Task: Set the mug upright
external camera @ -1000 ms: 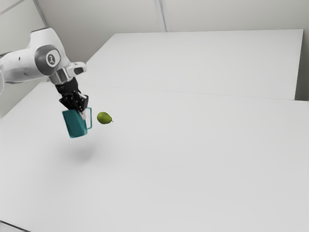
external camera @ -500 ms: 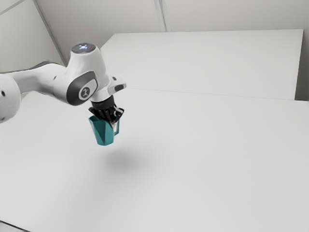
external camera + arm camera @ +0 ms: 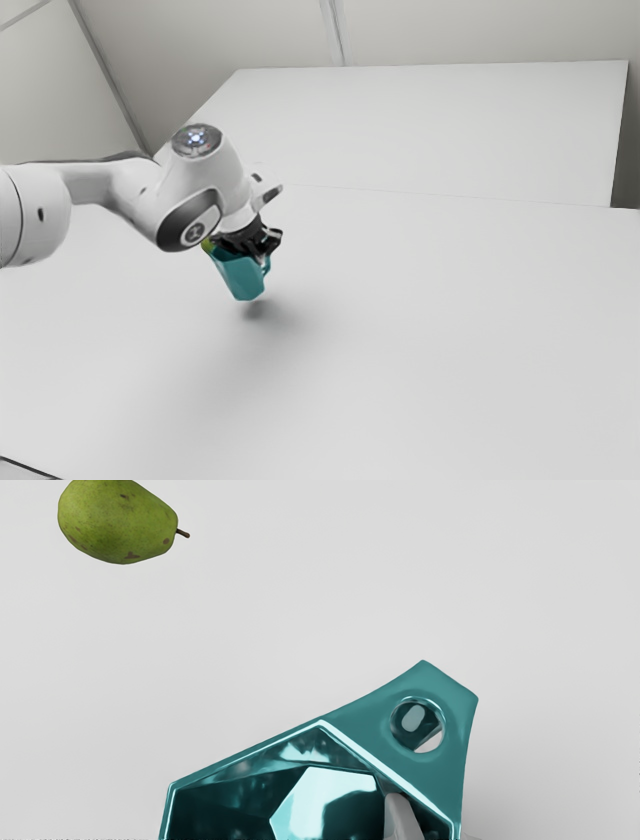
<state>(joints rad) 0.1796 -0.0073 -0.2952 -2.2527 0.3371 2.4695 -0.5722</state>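
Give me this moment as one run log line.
gripper: shut on mug wall | mug: tilted, just off table | pear: on table

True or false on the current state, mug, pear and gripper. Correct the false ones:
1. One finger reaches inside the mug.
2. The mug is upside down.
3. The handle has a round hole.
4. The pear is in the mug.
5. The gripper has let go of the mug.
1. One finger reaches inside the mug. True.
2. The mug is upside down. False: its opening faces up.
3. The handle has a round hole. True.
4. The pear is in the mug. False: the pear lies on the table, apart from the mug.
5. The gripper has let go of the mug. False: the gripper is shut on its wall.
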